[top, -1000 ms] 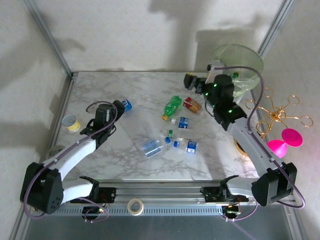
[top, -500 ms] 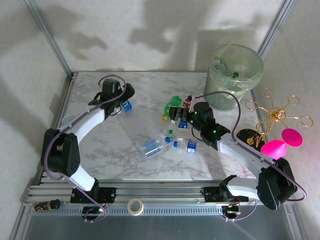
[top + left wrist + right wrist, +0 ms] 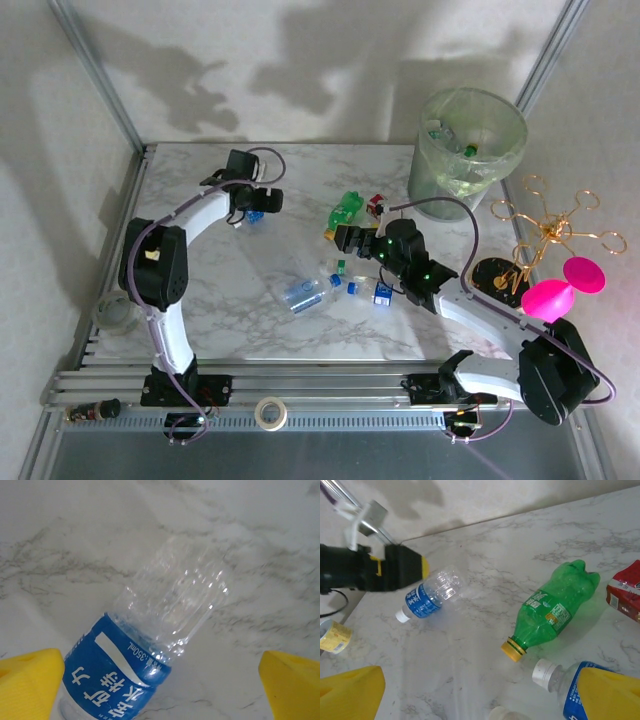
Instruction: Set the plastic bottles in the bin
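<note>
Left wrist view: the left tool (image 3: 258,197), jaws apart and empty, hangs over a blue-labelled bottle (image 3: 150,650) lying on the bench (image 3: 230,300), its long axis slanting across the gap between the fingers, label end nearer the tool. The right tool (image 3: 480,695), likewise apart, faces a green bottle (image 3: 552,610) whose cap points toward it. The bin (image 3: 470,150) stands at the far right corner, nearer the right arm, with other bottles (image 3: 312,290) scattered between

left end effector (image 3: 256,198) at blue-labelled bottle (image 3: 254,213), green bottle (image 3: 346,211) near centre, bin (image 3: 445,185) far right
</note>
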Controlling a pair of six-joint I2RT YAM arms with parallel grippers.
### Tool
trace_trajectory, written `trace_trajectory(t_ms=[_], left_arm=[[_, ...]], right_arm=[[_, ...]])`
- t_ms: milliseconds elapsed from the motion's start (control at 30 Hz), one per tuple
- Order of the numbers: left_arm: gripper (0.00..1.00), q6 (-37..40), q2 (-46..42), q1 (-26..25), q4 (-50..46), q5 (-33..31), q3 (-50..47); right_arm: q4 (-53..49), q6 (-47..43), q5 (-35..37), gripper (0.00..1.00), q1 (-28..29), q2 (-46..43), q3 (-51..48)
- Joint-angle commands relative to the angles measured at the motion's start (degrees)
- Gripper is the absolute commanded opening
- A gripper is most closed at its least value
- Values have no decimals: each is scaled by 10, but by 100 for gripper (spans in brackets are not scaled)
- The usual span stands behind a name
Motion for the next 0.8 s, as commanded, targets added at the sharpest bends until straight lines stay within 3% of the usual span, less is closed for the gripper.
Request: trace_trajectory(t_ms=[0,267,400,767], left_arm=[[100,59,11,6,-28,-26,6],[100,66,36,7,-4,-81,-9],[98,67,48,7,0,-64,-12],[76,41,80,-4,-8,-28,5]], right_arm=[[26,24,-4,99,11,-14,-15],[17,35,2,99,31,-23,-25],[18,39,11,99,33,-29,-31],[34,58,4,99,40,-32,-47]])
